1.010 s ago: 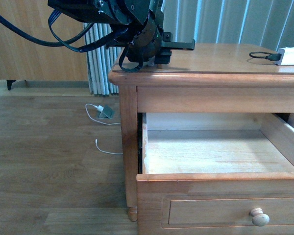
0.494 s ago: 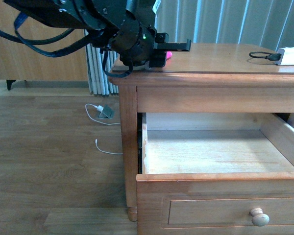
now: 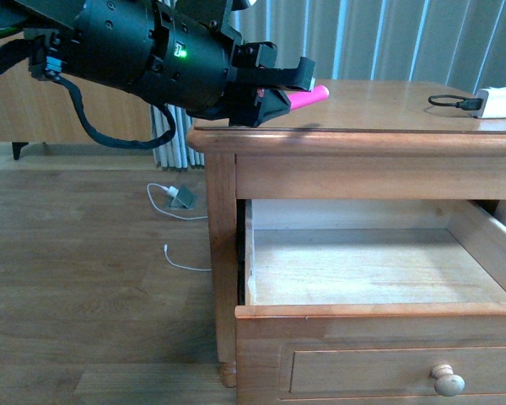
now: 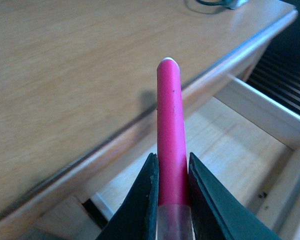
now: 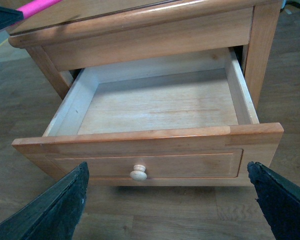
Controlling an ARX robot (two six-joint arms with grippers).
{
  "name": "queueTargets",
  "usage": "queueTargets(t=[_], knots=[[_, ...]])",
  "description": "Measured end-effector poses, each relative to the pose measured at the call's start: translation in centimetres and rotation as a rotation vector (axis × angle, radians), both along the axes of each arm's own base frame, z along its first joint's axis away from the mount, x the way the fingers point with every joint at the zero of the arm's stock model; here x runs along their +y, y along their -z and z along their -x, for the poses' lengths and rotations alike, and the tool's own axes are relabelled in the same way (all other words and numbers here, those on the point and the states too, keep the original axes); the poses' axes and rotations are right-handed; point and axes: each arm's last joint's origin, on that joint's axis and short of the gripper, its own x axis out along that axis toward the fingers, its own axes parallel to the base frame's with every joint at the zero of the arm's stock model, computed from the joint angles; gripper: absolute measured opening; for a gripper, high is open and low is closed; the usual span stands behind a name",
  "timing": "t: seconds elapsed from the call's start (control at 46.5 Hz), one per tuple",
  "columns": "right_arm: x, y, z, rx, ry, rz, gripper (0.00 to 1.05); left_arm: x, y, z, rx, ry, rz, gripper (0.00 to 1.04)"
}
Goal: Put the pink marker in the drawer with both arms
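My left gripper (image 3: 280, 87) is shut on the pink marker (image 3: 307, 98) and holds it just above the nightstand's left front corner, its tip pointing right. In the left wrist view the pink marker (image 4: 170, 135) sticks out between the two fingers (image 4: 147, 200), with its pale cap end down between them and the open drawer below. The drawer (image 3: 363, 308) stands pulled out, its pale inside bare. My right gripper (image 5: 167, 200) is open, wide apart in front of the drawer's knob (image 5: 138, 173). The drawer (image 5: 155, 135) fills that view.
A white charger block (image 3: 499, 102) with a black cable (image 3: 451, 98) lies on the nightstand top (image 3: 388, 101) at the far right. On the wooden floor to the left lie a small grey adapter (image 3: 182, 195) and a white cord (image 3: 181, 258). Vertical blinds hang behind.
My left arm has lifted and swung forward from the nightstand top, carrying the pink marker, which now shows clearly past the fingers. The drawer has stayed open.
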Motion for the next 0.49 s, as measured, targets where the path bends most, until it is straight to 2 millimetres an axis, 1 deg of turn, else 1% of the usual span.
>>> queueTargets(t=[0.064,0.172,0.387,0.494], knots=[[0.0,0.0,0.0,0.0,0.0,0.0,0.96,-0.3,0.1,1.0,-0.003,0.051,-0.016,0.15],[0.0,0.0,0.0,0.0,0.0,0.0,0.96,-1.0,0.6,1.9,-0.009,0.088,-0.051,0.15],[0.0,0.0,0.0,0.0,0.0,0.0,0.96,-2.4,1.7,2.4,-0.005,0.123,-0.09,0.15],[0.0,0.0,0.0,0.0,0.0,0.0,0.96,-3.3,3.2,2.2,0.023,0.127,-0.115,0.15]])
